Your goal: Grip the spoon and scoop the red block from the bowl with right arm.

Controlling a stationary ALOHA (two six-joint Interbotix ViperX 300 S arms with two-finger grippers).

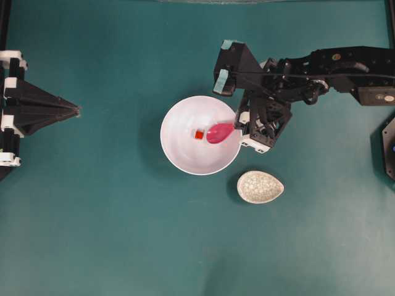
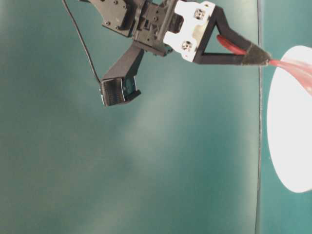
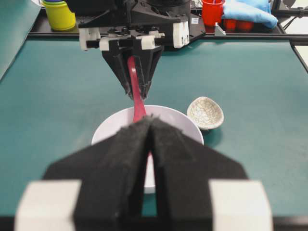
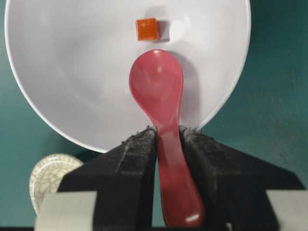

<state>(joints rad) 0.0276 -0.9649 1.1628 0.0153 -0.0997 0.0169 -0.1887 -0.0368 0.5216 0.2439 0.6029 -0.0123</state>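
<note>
Over the bowl's (image 1: 185, 157) rim, the right gripper (image 1: 239, 125) tilts down, fingers (image 4: 137, 159) clamped on the spoon's (image 4: 161, 101) handle. Beyond the fingertips, its scoop points lengthwise into the bowl, just short of the block (image 4: 147, 29). Left gripper (image 3: 150, 126) fingers together.

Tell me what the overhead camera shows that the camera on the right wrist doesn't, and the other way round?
Only the overhead view shows the left gripper, parked with its jaws together far from the dishes, the whole speckled spoon rest, and the right arm reaching in from the right.

Only the right wrist view shows the right gripper close up, its foam pads clamped on the spoon's handle.

Both show the pink spoon with its scoop inside the white bowl, empty, just short of the red block.
</note>
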